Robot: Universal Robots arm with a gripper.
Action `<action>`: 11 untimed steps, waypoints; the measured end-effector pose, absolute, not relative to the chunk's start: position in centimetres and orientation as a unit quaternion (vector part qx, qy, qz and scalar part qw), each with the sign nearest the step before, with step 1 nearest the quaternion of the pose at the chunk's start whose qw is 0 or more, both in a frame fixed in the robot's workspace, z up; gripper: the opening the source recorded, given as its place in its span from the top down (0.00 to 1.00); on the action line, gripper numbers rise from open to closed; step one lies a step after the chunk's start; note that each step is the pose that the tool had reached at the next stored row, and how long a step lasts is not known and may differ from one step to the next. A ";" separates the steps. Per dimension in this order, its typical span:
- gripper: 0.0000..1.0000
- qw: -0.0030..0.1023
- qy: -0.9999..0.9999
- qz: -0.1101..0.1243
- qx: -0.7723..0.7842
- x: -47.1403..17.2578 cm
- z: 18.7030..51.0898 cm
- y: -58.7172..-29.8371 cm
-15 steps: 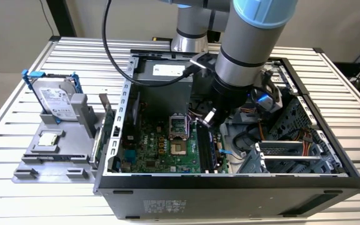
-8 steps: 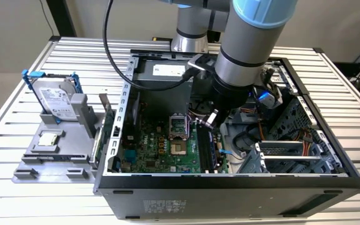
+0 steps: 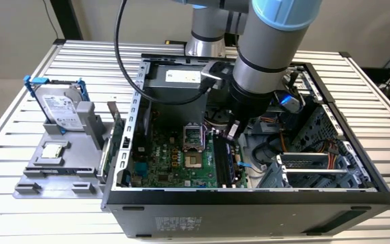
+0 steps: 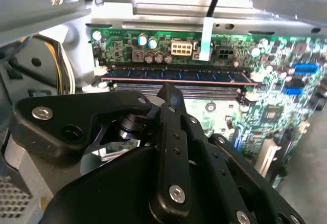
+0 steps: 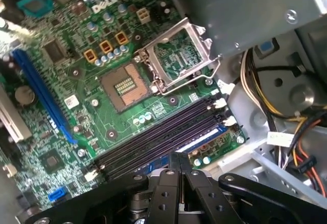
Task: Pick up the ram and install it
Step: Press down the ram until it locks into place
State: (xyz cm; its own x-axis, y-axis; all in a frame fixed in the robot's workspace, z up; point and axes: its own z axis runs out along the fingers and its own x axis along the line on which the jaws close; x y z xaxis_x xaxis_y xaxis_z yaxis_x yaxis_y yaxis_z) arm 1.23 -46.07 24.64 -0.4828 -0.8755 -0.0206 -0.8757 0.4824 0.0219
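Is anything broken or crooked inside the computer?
Nothing looks broken or spilled. One odd thing: the processor socket is empty, with its metal cover flipped open. The ram looks level along its slot.

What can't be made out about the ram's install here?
1. Exterior view: the gripper and the arm cover part of the memory slots, so seating cannot be judged there.
2. Second wrist view: the ram stands in a slot; whether it is fully pressed home is too small to tell.
3. First wrist view: the gripper's body hides the nearest slot's edge.
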 end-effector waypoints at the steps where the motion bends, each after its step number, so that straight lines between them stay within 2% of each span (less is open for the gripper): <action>1: 1.00 0.003 0.856 0.015 -0.516 1.2 24.6 -46.1; 11: 1.00 0.003 0.809 0.014 -0.587 1.2 24.6 -46.1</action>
State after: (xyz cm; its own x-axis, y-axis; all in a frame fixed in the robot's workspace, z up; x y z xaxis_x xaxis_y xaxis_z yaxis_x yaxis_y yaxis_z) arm 1.23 -46.07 24.64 -0.3106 -0.9503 -0.0213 -0.9505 0.3102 0.0203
